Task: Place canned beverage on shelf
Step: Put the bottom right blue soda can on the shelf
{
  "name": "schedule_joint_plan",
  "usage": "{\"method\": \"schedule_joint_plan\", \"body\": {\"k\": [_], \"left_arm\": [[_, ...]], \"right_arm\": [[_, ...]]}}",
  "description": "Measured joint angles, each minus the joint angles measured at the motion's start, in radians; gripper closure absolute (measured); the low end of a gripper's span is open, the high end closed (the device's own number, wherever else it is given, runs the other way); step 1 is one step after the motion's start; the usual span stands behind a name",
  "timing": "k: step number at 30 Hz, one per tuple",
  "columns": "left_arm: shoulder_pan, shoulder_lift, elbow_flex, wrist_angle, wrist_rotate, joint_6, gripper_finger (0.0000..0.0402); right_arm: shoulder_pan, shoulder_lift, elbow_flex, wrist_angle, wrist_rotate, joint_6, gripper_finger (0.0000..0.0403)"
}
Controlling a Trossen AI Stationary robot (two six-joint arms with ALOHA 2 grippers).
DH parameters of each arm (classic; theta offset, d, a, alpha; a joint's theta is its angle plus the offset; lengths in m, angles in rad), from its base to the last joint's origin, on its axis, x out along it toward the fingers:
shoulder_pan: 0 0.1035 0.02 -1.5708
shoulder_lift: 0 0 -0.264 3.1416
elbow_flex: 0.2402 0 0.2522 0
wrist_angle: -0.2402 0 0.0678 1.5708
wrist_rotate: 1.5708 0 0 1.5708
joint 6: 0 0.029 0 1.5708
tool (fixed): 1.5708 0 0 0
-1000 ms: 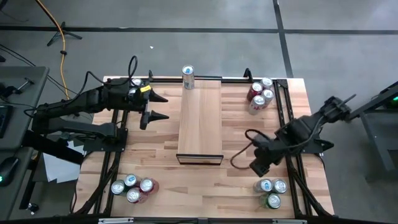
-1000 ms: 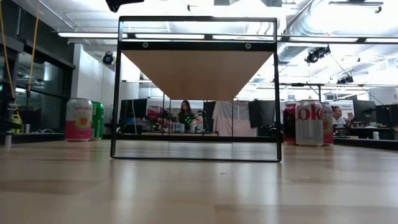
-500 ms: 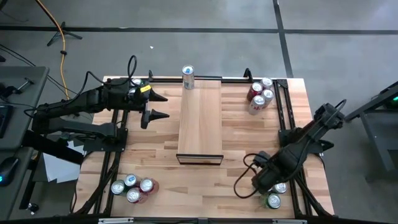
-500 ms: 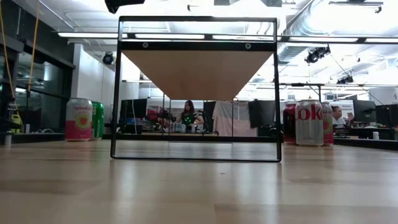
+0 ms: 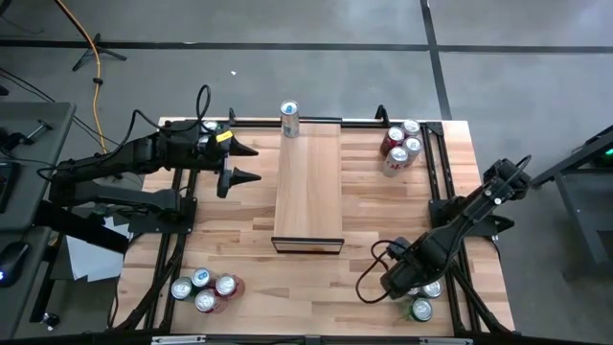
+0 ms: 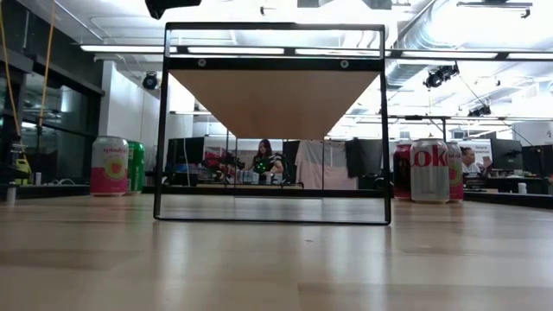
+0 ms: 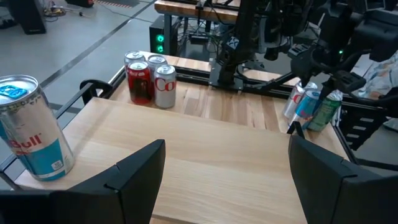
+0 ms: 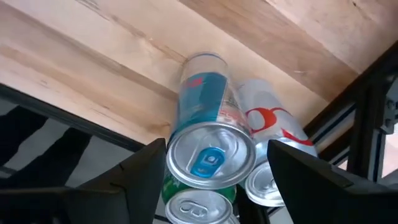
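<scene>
the right tool (image 8: 211, 163), spread, is held straight above an upright blue-and-silver can (image 8: 208, 158) at the worktop's near right corner; the shelf (image 5: 308, 182) lies well apart, toward the middle.

your high view looks straight down on the whole table (image 5: 316, 278). your low view sits at tabletop height, facing level through the shelf (image 6: 272, 99) frame into the room. your left wrist view looks across the shelf, sharing the far-corner cans (image 7: 149, 78) with the high view. your right wrist view hangs close above the blue can (image 8: 208, 158).
</scene>
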Motion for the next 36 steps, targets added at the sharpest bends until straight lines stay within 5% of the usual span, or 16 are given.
{"method": "schedule_joint_plan", "body": {"k": [36], "left_arm": [[0.0, 0.0, 0.0, -0.001, 0.0, -0.001, 0.0128]], "right_arm": [[0.0, 0.003, -0.119, 0.135, -0.069, 0.106, 0.0137]]}}
